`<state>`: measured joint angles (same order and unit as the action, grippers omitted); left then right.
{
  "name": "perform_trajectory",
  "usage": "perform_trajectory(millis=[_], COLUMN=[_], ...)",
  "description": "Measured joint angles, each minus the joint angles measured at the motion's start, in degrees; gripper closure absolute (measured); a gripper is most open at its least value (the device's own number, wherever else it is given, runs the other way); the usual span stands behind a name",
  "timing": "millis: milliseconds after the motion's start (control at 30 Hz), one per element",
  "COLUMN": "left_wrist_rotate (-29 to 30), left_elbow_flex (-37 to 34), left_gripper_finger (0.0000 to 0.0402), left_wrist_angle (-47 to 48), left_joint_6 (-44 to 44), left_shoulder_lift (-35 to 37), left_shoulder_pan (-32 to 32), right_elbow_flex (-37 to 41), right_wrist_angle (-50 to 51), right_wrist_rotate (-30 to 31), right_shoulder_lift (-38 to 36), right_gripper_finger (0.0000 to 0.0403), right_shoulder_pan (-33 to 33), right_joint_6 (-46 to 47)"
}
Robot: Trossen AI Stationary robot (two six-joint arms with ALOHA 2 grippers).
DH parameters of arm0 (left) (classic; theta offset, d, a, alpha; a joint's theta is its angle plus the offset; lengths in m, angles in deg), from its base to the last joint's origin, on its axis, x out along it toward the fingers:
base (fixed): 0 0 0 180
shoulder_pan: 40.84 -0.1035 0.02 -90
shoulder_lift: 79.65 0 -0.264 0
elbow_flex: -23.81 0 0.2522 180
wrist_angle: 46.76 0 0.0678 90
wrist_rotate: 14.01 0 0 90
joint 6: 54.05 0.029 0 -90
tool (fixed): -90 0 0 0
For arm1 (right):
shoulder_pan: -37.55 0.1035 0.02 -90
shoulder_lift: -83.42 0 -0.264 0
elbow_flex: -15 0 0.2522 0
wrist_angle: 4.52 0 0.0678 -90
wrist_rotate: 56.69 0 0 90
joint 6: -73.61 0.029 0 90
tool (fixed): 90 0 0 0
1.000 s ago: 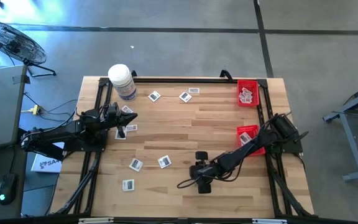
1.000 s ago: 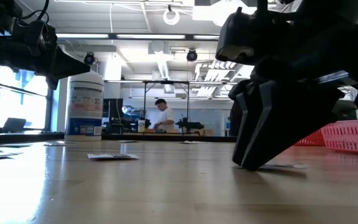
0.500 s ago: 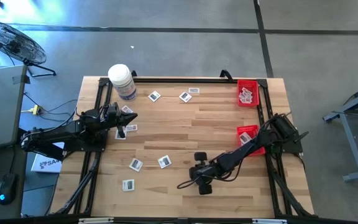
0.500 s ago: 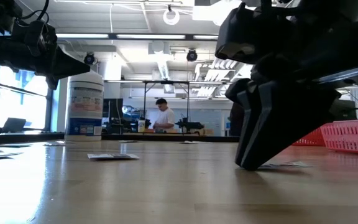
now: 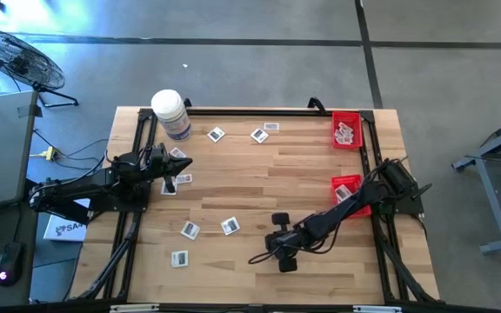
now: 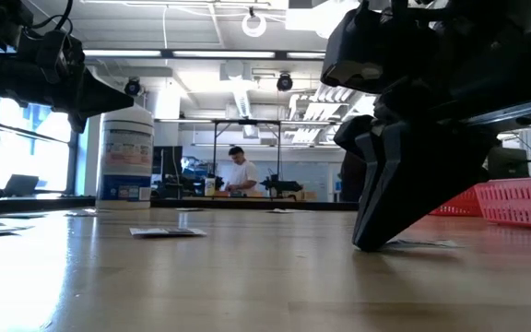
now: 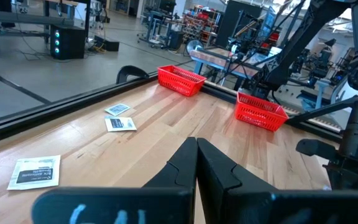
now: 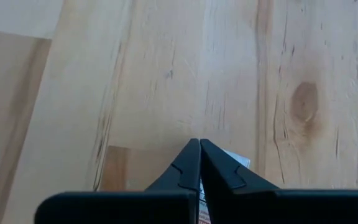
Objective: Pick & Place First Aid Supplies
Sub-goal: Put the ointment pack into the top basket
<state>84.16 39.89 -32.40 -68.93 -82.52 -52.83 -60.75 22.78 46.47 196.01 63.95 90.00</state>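
Several first aid packets lie scattered on the wooden table (image 5: 259, 178), such as one (image 5: 217, 134) near the back and another (image 5: 230, 226) near the front. My right gripper (image 5: 283, 259) points down at the table near the front middle. Its fingers (image 8: 185, 168) are shut on the edge of a white packet (image 8: 236, 162), which lies flat on the wood (image 6: 424, 243). At the table's left my left gripper (image 5: 183, 163) hangs shut and empty above a few packets (image 5: 183, 179). Its closed fingertips (image 7: 196, 144) point across the table.
A big white jar (image 5: 170, 113) stands at the back left. Two red baskets (image 5: 347, 129) (image 5: 348, 189) with packets sit along the right side. A black frame rail (image 5: 250, 110) edges the table. A person (image 6: 240, 171) is far off in the room.
My right gripper's fingers have closed from open onto the packet's edge. Both arms have otherwise held their places.
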Motion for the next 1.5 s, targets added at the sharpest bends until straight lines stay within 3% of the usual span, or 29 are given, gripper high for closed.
perform_trajectory(millis=[467, 733, 933, 1100, 1267, 1367, 1500], left_wrist_rotate=[0.0, 0.0, 0.0, 0.0, 0.0, 0.0, 0.0], left_elbow_flex=[0.0, 0.0, 0.0, 0.0, 0.0, 0.0, 0.0], left_gripper_finger=[0.0401, 0.0401, 0.0401, 0.0401, 0.0401, 0.0401, 0.0401], left_wrist_angle=[0.0, 0.0, 0.0, 0.0, 0.0, 0.0, 0.0], left_joint_6=[0.0, 0.0, 0.0, 0.0, 0.0, 0.0, 0.0], left_shoulder_lift=[0.0, 0.0, 0.0, 0.0, 0.0, 0.0, 0.0], left_shoulder_pan=[0.0, 0.0, 0.0, 0.0, 0.0, 0.0, 0.0], right_elbow_flex=[0.3, 0.4, 8.4, 15.0, 17.5, 19.2, 20.8], right_wrist_angle=[3.9, 23.9, 34.8, 37.3, 28.9, 21.4, 16.6], right_wrist_rotate=[1.6, 10.6, 15.3, 21.1, 20.7, 18.3, 13.4], right_shoulder_lift=[-10.7, -22.2, -35.9, -44.0, -43.6, -42.3, -40.1], right_gripper_finger=[0.0403, 0.0403, 0.0403, 0.0403, 0.0403, 0.0403, 0.0403], right_shoulder_pan=[-1.0, -8.1, -22.7, -41.8, -59.8, -67.0, -74.0], right_joint_6=[5.4, 11.6, 14.5, 5.2, -9.4, -16.7, -19.4])
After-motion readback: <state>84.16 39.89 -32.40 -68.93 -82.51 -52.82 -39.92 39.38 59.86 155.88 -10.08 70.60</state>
